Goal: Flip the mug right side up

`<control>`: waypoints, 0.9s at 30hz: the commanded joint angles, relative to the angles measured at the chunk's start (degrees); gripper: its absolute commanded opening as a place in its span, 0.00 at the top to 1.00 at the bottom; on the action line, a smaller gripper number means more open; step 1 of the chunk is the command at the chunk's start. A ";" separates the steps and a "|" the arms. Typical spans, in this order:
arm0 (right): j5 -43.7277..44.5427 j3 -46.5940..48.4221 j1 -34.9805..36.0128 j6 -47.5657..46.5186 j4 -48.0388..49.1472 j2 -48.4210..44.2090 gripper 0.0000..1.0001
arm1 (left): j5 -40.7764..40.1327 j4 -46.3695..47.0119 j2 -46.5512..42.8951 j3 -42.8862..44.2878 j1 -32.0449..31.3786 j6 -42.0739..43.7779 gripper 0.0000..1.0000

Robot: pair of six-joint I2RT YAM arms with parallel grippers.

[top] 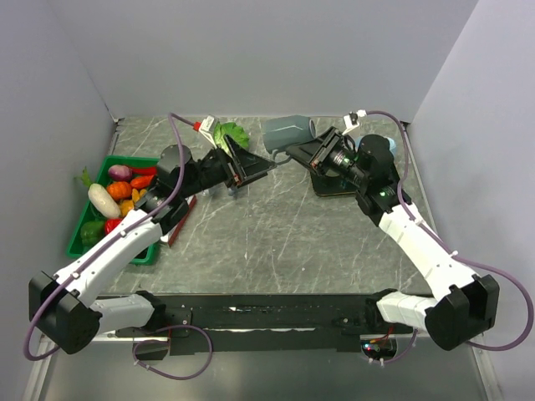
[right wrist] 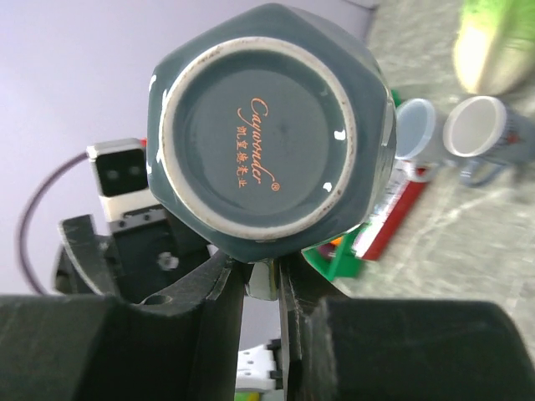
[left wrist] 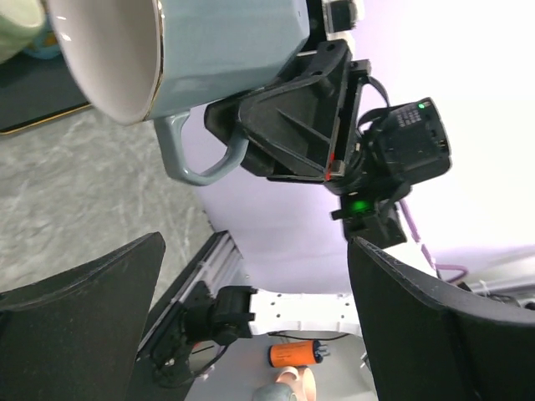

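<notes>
The grey-blue mug [top: 288, 129] is held on its side in the air at the back of the table. My right gripper [top: 286, 155] is shut on its handle. In the right wrist view the mug's base [right wrist: 267, 125] with orange lettering faces the camera, and the fingers [right wrist: 209, 309] pinch the handle [right wrist: 266, 280] below it. My left gripper [top: 255, 167] is open and empty, just left of and below the mug. In the left wrist view the mug [left wrist: 234, 42] shows its white inside, with the handle [left wrist: 196, 163] in the right gripper [left wrist: 301, 117]; my left gripper [left wrist: 251, 334] holds nothing.
A green crate [top: 84, 230] of toy vegetables stands at the left. A green leafy toy [top: 230, 134] lies at the back. A black mat [top: 334, 182] and a blue cup [top: 366, 144] are under the right arm. Two other mugs [right wrist: 481, 125] show on the table.
</notes>
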 commanded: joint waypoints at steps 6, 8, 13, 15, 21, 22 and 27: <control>-1.28 -2.14 2.70 6.49 18.18 -6.11 1.00 | -1.02 9.51 0.59 1.40 -1.09 -3.98 0.14; -1.28 -3.81 3.14 7.98 20.72 -6.55 1.00 | -1.46 7.84 1.37 2.37 -1.09 -3.37 0.19; -0.84 -5.57 4.72 8.43 22.67 -7.34 1.00 | -0.85 11.61 3.22 2.37 -1.09 -6.78 0.25; -0.31 -6.36 5.16 8.26 22.85 -7.78 1.00 | -0.68 13.46 4.10 2.20 -1.09 -8.54 0.28; 0.13 -8.21 5.60 8.34 22.76 -8.66 1.00 | -0.06 15.22 5.25 2.37 -1.09 -10.83 0.44; 0.13 -8.39 5.51 8.34 22.76 -8.83 1.00 | -0.15 15.05 5.16 2.37 -1.09 -10.83 0.53; 0.13 -8.83 5.51 7.99 21.80 -9.19 1.00 | -0.94 13.55 5.25 3.60 -1.09 -9.43 0.81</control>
